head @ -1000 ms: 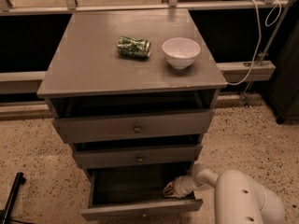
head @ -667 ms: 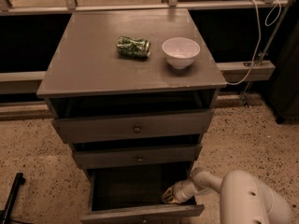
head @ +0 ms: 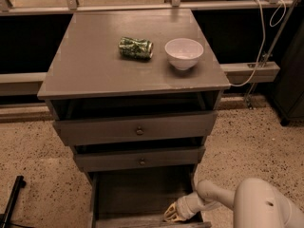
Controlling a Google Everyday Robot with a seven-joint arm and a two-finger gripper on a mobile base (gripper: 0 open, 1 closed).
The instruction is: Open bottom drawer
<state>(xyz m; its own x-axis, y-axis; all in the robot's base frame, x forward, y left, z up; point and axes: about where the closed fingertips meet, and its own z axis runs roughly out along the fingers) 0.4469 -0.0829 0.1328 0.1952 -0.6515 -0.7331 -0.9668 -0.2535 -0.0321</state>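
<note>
The bottom drawer [head: 137, 198] of the grey cabinet is pulled out, its dark inside showing below the two upper drawer fronts. Its front edge lies at the bottom of the view and its knob is out of view. My gripper [head: 172, 213] reaches in from the lower right on the white arm [head: 247, 205] and sits at the drawer's front right corner, inside the drawer opening.
The mid-sized drawer front [head: 140, 159] and the tallest drawer front [head: 137, 127] sit above, each with a small knob. A crushed green can [head: 136, 48] and a white bowl [head: 184, 53] rest on the cabinet top [head: 95, 70]. A black pole [head: 12, 198] lies on the speckled floor at left.
The gripper has moved outward with the drawer's right front corner, and the drawer has come out a little further.
</note>
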